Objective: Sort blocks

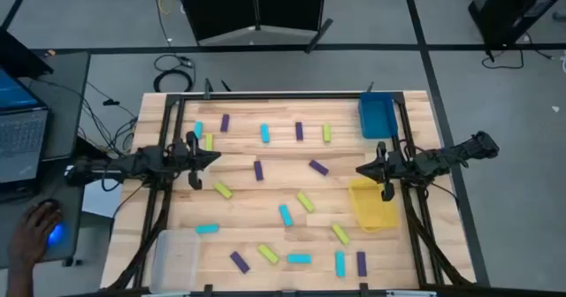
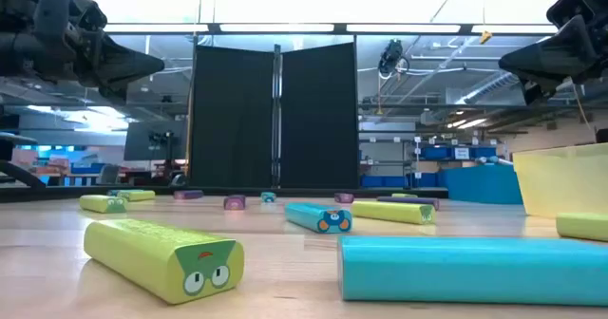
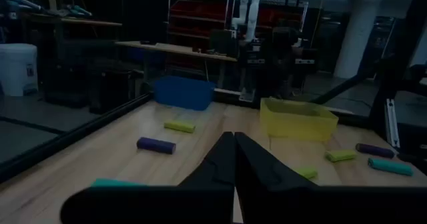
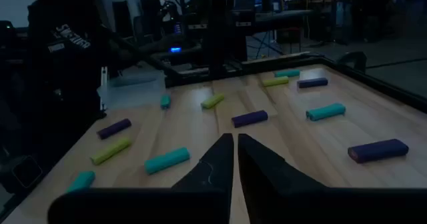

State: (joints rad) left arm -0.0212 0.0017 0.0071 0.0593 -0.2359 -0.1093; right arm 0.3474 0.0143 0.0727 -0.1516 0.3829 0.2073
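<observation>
The blocks (image 1: pixel 285 214) lie scattered loose over the wooden table (image 1: pixel 283 169) in the high view, purple, cyan and yellow-green mixed together, from a row near the top of the board down to a cluster along the bottom edge. None sits in a tray. A blue tray (image 1: pixel 376 116) stands at the upper right of the board, a yellow tray (image 1: pixel 373 203) just below it at the right edge, and a clear tray (image 1: pixel 176 258) at the lower left corner.

The left gripper (image 1: pixel 212 157) hangs above the left-middle of the board with its fingers clenched together and nothing between them. The right gripper (image 1: pixel 361 170) hangs above the right-middle, beside the yellow tray's upper edge, its fingers pressed nearly together, also holding nothing.

At the far lower left of the high view, off the table, a person's hand (image 1: pixel 34 229) rests on a mouse (image 1: pixel 57 234), below a laptop (image 1: pixel 19 129).
</observation>
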